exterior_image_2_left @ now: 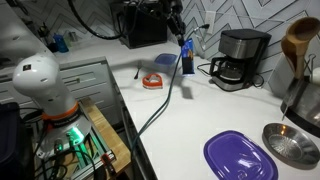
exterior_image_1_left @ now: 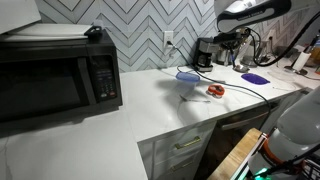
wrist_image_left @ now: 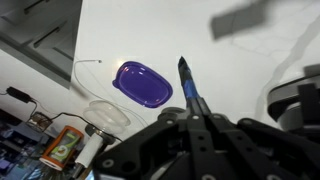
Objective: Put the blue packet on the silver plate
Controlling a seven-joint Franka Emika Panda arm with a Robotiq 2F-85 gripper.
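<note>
Up off the surface, near the back edge by the coffee maker (exterior_image_2_left: 240, 58): blue packet (exterior_image_2_left: 186, 58) dangling from the gripper (exterior_image_2_left: 180, 35), clamped tight at its top end. Same story in the wrist view, with the fingers (wrist_image_left: 165, 133) pinched on one end and most of the length poking out past them.

Looks thin, flat and very light, probably a bit floppy. No weight to worry about, but easy to set swinging or let twist out sideways. Doesn't look fragile. Glossy wrapper by the look of it, so maybe slippery. Would've grabbed nearer the middle, across the flat faces, though an end pinch seems fine for a short carry.

Silver plate (exterior_image_2_left: 292, 146) well apart from it, down by the near corner, just beside the purple dish (exterior_image_2_left: 240, 158). Best to go slow and let go low over the plate.
</note>
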